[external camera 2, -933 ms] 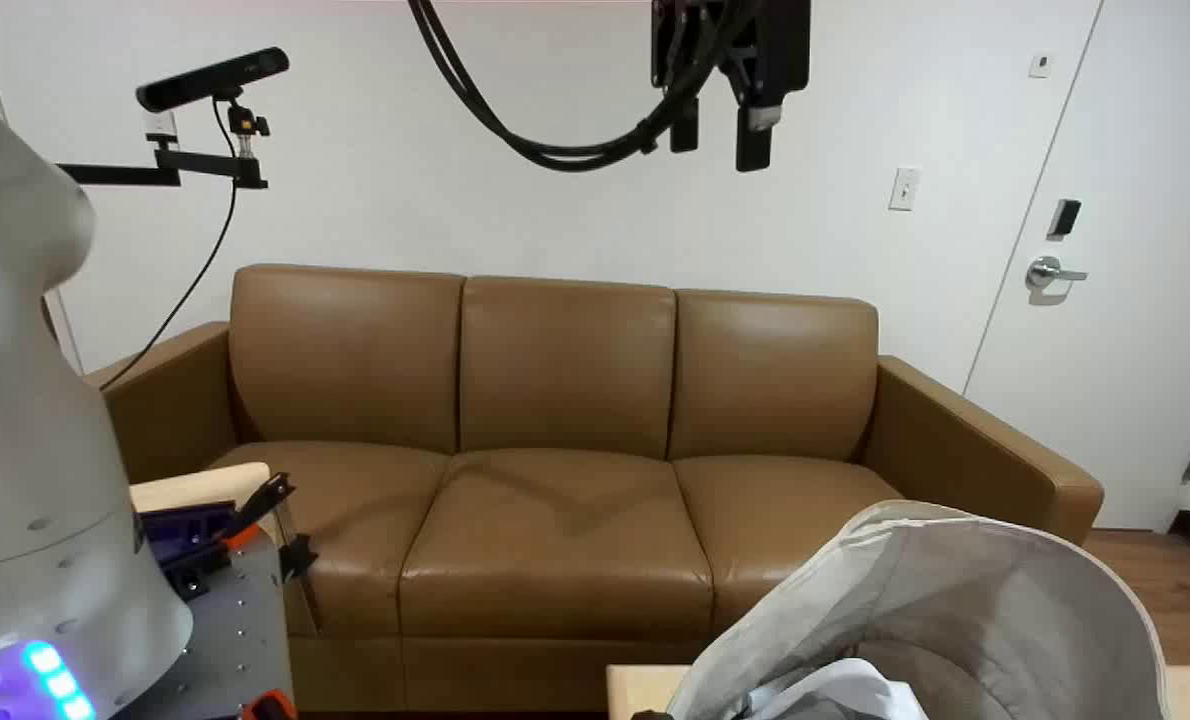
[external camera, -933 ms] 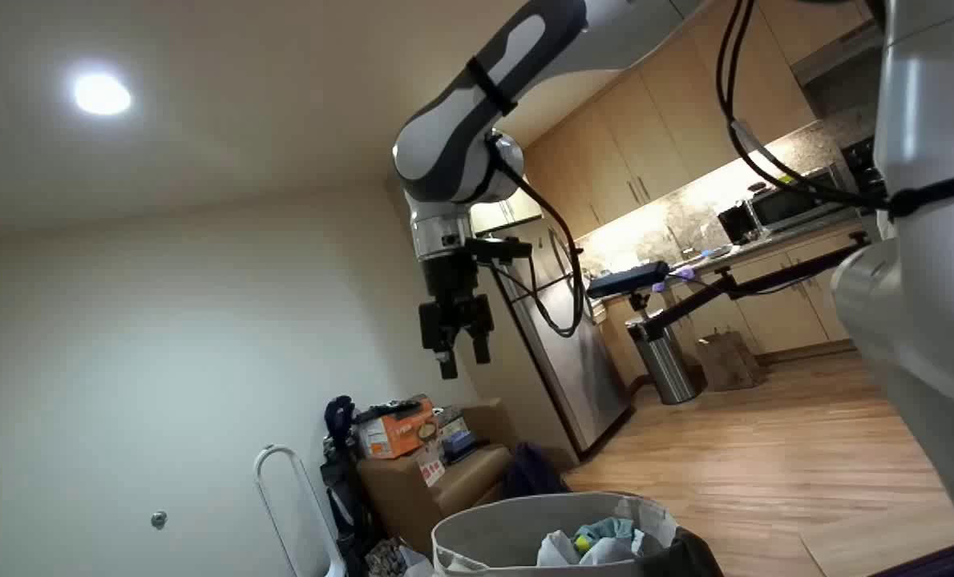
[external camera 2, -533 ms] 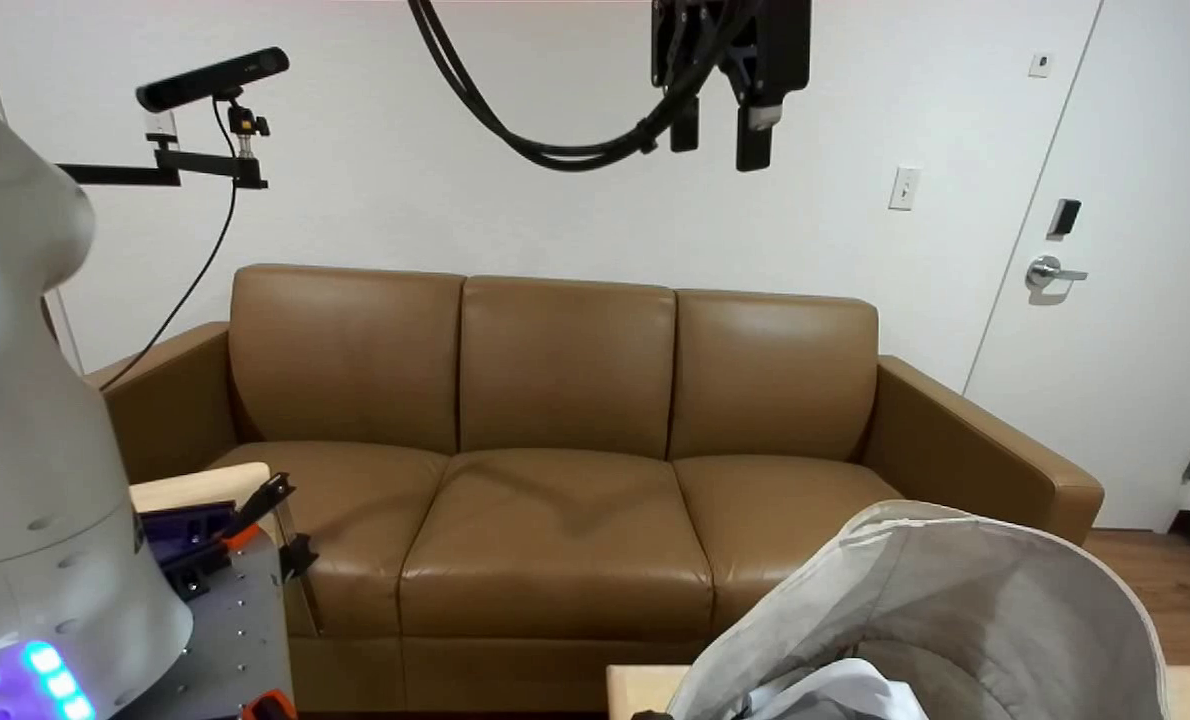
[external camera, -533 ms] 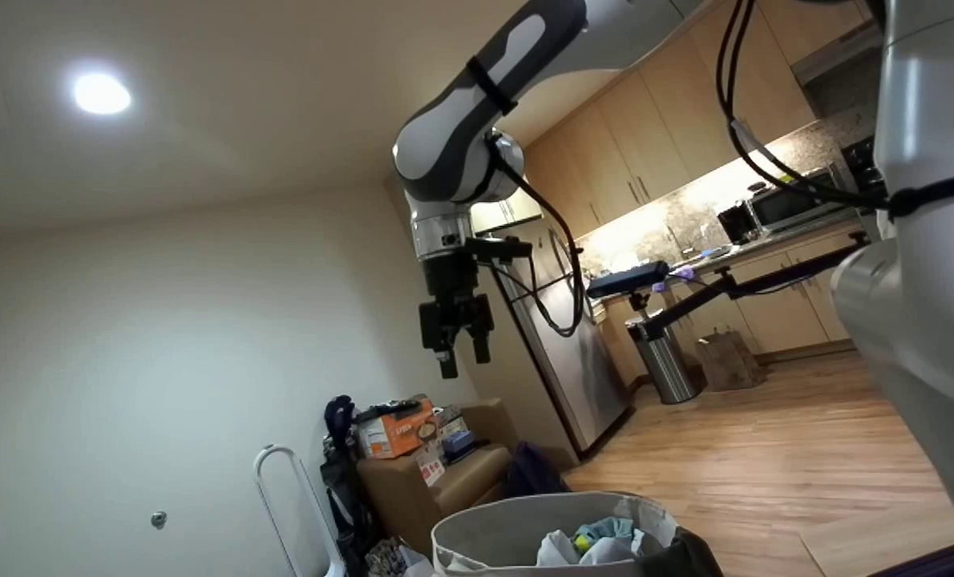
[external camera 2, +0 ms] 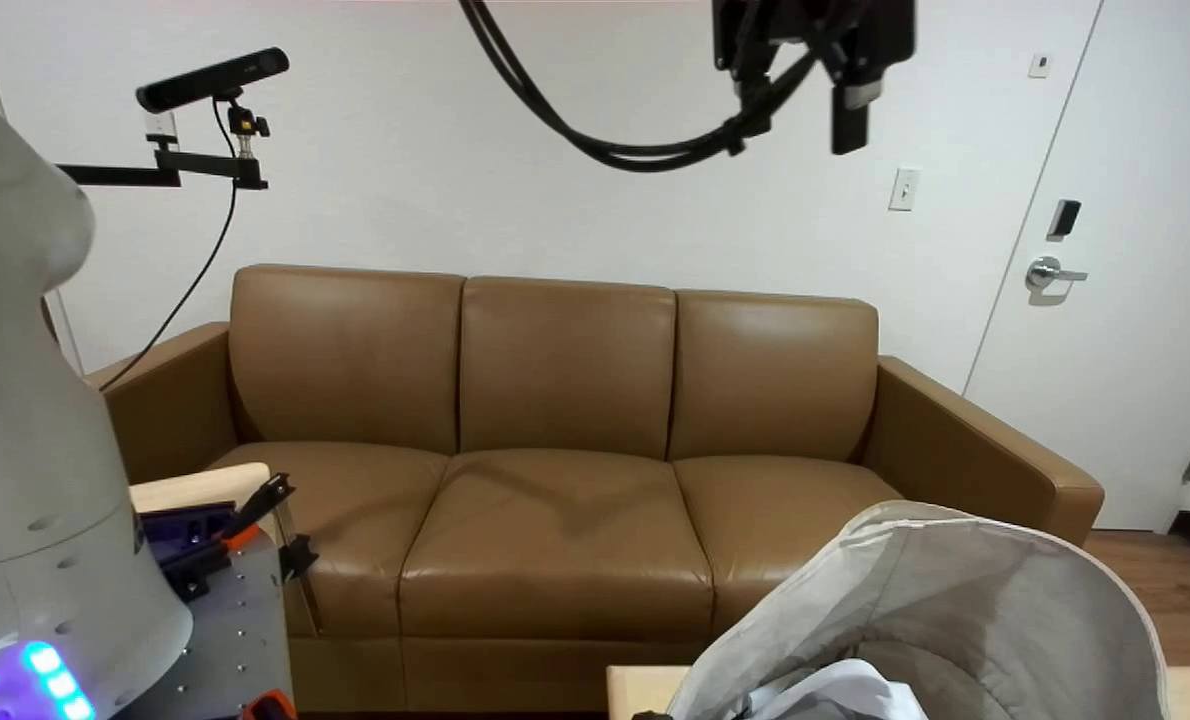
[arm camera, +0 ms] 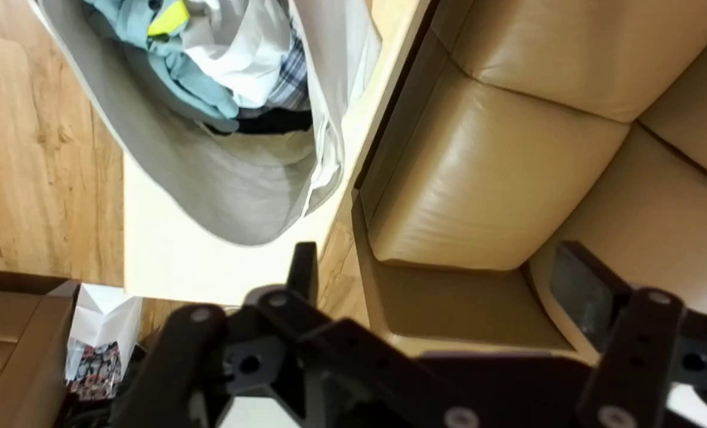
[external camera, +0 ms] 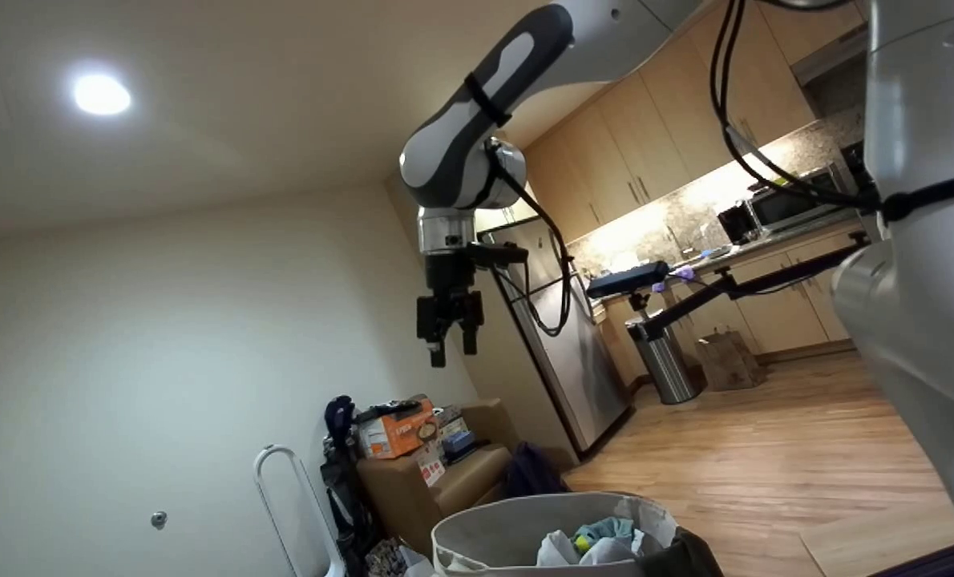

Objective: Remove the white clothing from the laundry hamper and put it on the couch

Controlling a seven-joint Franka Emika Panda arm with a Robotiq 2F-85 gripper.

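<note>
The pincer (arm camera: 439,267) is spread, pinches nothing, and hangs well above the level of the hamper's (arm camera: 226,187) rim; the step in hand is judged to be the approach to the white cloth (arm camera: 240,53), with the grasp not yet made. The white cloth lies crumpled inside the hamper; in the wrist view the teal cloth (arm camera: 190,77) lies on its left and the plaid cloth (arm camera: 294,77) on its right. In an exterior view the pincer (external camera: 454,353) shows higher than the white cloth and to its left. Before descending, centre the pincer over the white folds, so that both fingers (arm camera: 303,273) will pass inside the rim. Lower vertically with the pincer spread until the fingers straddle a raised fold. Close on white fabric only: its neighbours lie close and may come up with it. Limp fabric is likely to slip from a shallow pinch; take a deep one. Avoid loading the hamper wall, which looks soft and may fold inward. Lift straight up until the trailing end clears the rim. The hamper stands on the bench (arm camera: 181,261), at near right in an exterior view, with the couch (external camera 2: 565,520) on the far side; carry the white cloth across and release it over the couch.
</note>
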